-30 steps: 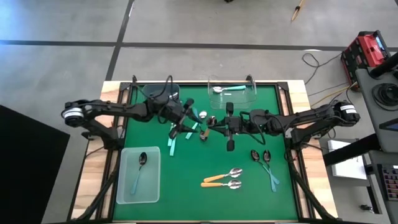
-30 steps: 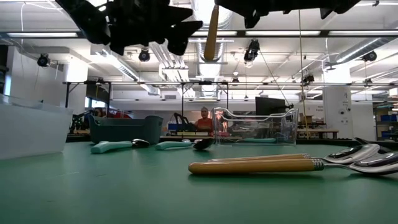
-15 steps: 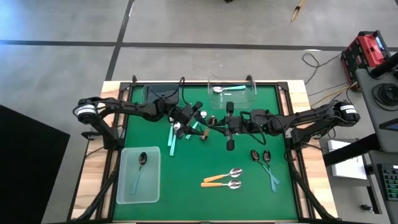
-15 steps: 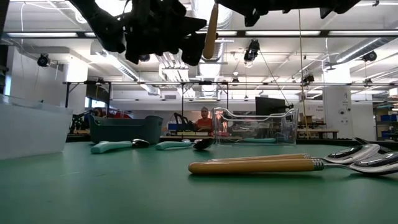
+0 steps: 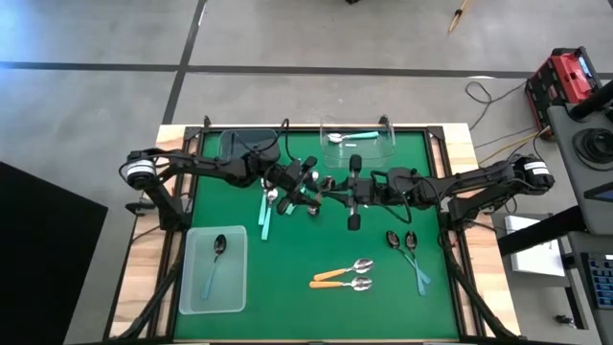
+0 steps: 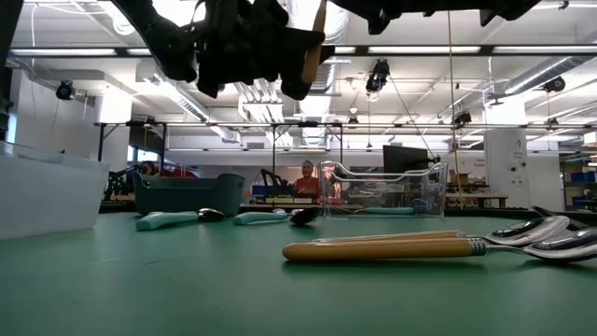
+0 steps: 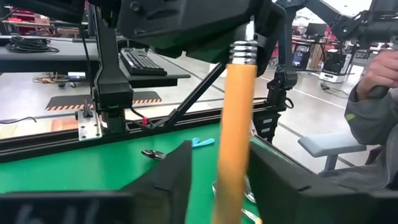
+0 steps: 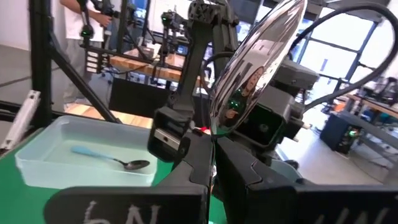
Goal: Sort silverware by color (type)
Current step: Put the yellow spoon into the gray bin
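While my right gripper point(image 5: 330, 191) is clamped on the orange spoon point(image 7: 235, 130) near its bowl, the handle points toward my left gripper point(image 5: 308, 188). Its fingers point(image 7: 177, 180) flank that handle, not visibly closed on it. Left is nearer, mid-table toward the far edge.

Orange-handled spoon point(image 7: 235, 134): bowl hidden, handle end cut off.

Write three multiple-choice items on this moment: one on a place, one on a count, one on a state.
1. The two loose orange-handled spoons lie: A held in the air; B on the green mat; C in the dark bin.
2. Spoons in the pale tray: A none; B three; C one.
3. The right hand is: A shut on an orange-handled spoon; B open and empty; C out of view.
Answers: 1 B, they lie side by side on the mat; 2 C, a single dark-bowled spoon; 3 A, the right wrist view shows the bowl clamped.
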